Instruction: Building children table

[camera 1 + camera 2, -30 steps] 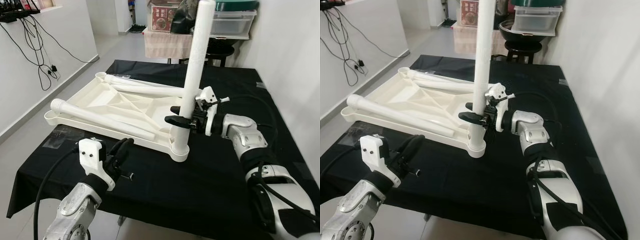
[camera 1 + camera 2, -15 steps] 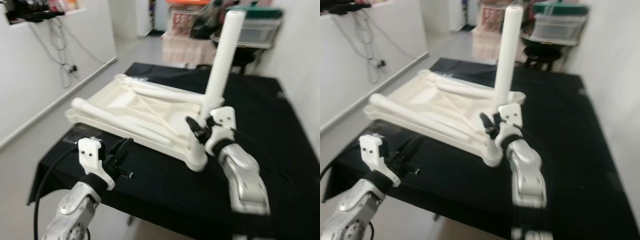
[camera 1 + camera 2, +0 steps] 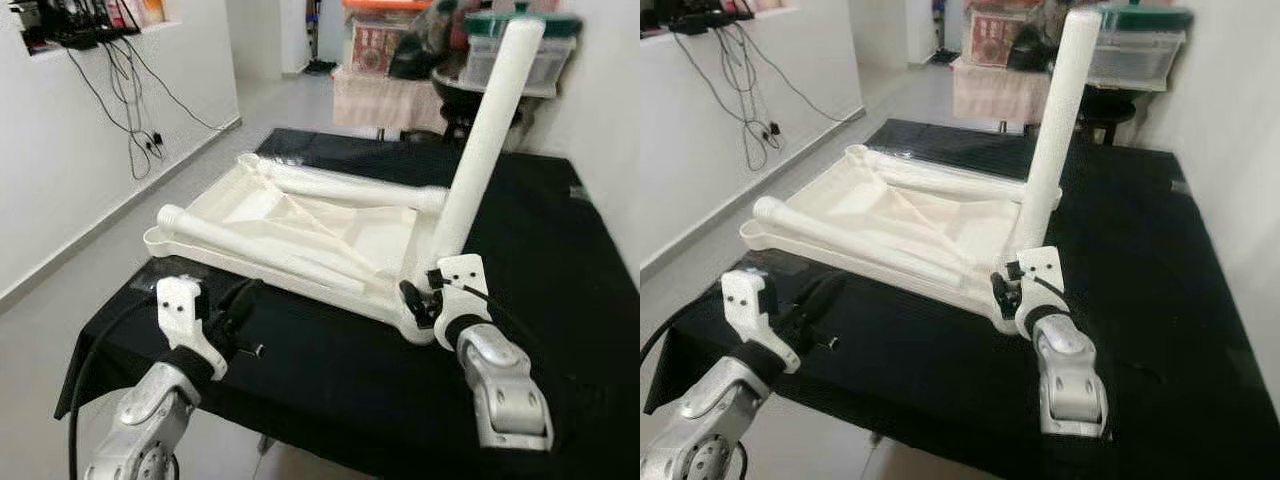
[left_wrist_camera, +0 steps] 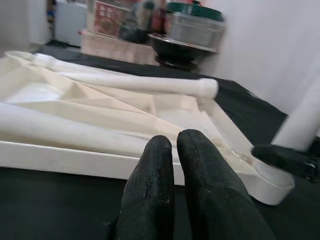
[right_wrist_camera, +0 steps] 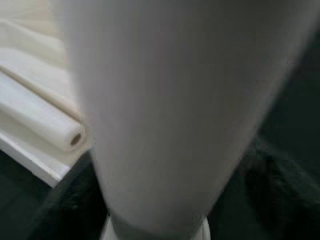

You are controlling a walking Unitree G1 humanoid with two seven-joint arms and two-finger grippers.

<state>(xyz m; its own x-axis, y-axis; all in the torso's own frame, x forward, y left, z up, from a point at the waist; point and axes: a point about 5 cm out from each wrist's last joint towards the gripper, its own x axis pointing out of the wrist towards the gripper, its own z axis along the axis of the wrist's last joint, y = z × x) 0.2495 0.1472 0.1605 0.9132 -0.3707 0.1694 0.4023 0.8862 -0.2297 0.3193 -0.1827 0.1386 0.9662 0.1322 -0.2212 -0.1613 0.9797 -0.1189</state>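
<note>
White walls [image 3: 80,150], grey floor [image 3: 60,330], cables [image 3: 120,90] hanging left.

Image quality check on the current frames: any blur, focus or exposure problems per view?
Eye views: lit evenly, slight softness, far clutter blurred; the leg and tabletop read clearly. Left wrist view: left gripper reasonably sharp, background soft. Right wrist view: the leg sits so close it is a featureless, out-of-focus white mass; the loose leg beside it is blurred too.

one tabletop [image 3: 250,205], four table legs [image 3: 485,140], two end effectors [image 3: 240,305]
</note>
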